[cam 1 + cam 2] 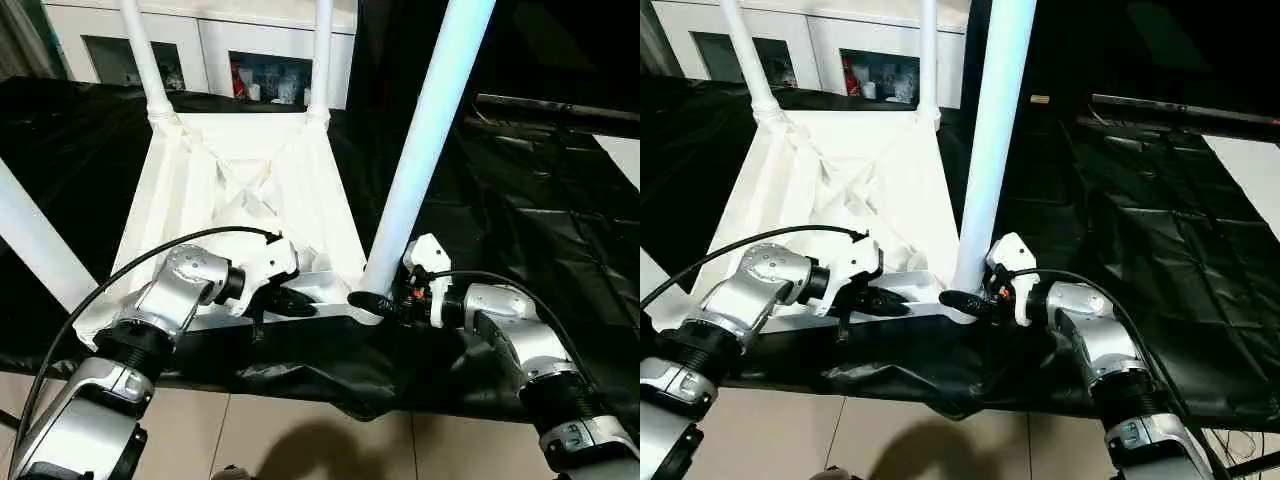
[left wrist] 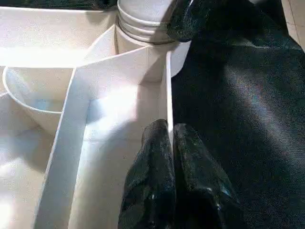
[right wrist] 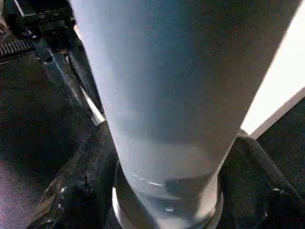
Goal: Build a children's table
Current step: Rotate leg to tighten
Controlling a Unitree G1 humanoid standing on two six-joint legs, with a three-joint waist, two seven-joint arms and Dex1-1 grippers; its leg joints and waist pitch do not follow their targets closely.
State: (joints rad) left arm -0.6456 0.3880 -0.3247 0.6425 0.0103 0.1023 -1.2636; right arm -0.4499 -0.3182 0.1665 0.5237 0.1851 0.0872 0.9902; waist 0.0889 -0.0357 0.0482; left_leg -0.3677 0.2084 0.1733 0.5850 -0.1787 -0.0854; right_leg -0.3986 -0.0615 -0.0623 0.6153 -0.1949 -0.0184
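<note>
The near-right long white tube leg, axis vertical in its corner socket, is clasped at its base by the right gripper, while the upturned white ribbed plastic tabletop's near rim, at the leg's 9 o'clock, is pinched by the left gripper's nearly closed fingers.

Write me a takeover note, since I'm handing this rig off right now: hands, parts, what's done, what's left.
Left hand: shut on the near rim of the tabletop, which lies underside up on the black-sheeted worktable.
Right hand: fingers either side of the near-right leg, low at its socket.
Done: three legs stand in the corner sockets, two far legs and, near-left.
Left: confirm the near-right leg is fully seated, release, turn the table upright.
</note>
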